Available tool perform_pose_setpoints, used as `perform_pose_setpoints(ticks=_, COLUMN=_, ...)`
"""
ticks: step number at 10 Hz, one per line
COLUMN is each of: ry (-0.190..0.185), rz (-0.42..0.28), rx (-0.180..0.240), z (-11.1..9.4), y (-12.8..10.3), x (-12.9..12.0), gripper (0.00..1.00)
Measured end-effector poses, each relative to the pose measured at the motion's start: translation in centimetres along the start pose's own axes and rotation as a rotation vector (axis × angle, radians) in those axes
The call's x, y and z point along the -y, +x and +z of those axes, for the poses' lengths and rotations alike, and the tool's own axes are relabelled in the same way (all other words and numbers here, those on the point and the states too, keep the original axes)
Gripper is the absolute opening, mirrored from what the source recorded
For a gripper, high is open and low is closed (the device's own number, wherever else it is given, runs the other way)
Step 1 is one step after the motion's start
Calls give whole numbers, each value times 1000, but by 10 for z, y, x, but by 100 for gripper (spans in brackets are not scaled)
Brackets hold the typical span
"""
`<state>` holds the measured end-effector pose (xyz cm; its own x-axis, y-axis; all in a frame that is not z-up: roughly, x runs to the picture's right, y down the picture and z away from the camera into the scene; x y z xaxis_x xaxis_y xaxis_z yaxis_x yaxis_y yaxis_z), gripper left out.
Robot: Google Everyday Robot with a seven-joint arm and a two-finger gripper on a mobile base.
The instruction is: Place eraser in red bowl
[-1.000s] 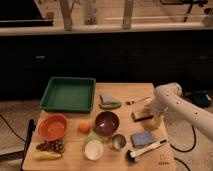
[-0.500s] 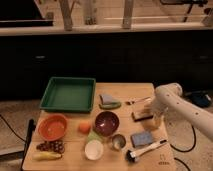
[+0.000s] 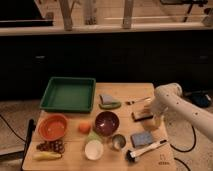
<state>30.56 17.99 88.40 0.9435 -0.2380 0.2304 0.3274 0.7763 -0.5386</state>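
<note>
One hand [image 3: 153, 119] only, at the end of a white arm [image 3: 175, 100] reaching in from the right, low over the right part of the surface [image 3: 125, 90], fingers spread apart, clamped on nothing. Immediately left of it, touching or just beside (cannot tell which), the eraser [image 3: 141, 116]: tan top, dark base, flat on the surface, long axis running roughly left to right. Nearer than the eraser, a blue-grey pad [image 3: 141, 138], then a black-and-white brush [image 3: 146, 150] lying aslant along the near edge. Further left, a dark maroon bowl [image 3: 106, 123], a small metal cup [image 3: 118, 142], a white cup [image 3: 93, 149], a small orange ball [image 3: 84, 127]. Well apart at the left, the red bowl [image 3: 52, 127], nothing visible inside. Judged from that: a closing across the eraser's short side first, then a long carry leftward past the maroon bowl. No brand or label readable; only a small dark mark [image 3: 162, 162] at the near right corner of the surface, too small to make out.
</note>
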Motion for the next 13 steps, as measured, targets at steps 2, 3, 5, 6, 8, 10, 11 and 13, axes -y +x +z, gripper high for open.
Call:
perform_pose_setpoints(ticks=2, ry=0, rz=-5, rx=0, z=0, y=0, x=-1, gripper=80)
perform_pose_setpoints(ticks=3, ry=0, rz=-23, rx=1, z=0, y=0, x=-1, gripper=80)
perform_pose_setpoints(ticks=5, ry=-1, rz=-27, rx=1, z=0, y=-1, x=-1, gripper=80)
perform_pose_setpoints(ticks=6, ry=-1, rz=-30, rx=1, z=0, y=-1, x=-1, gripper=80)
perform_pose_setpoints(ticks=8, ry=-2, rz=-49, rx=0, z=0, y=-2, x=-1, gripper=80)
perform_pose_setpoints(ticks=10, ry=-2, rz=-54, rx=-2, z=0, y=-1, x=-1, gripper=80)
perform_pose_setpoints(ticks=11, ry=-2, rz=-55, rx=-2, z=1, y=-1, x=-1, gripper=80)
perform_pose_setpoints(ticks=13, ry=-3, rz=-61, rx=-2, z=1, y=-2, x=-1, gripper=80)
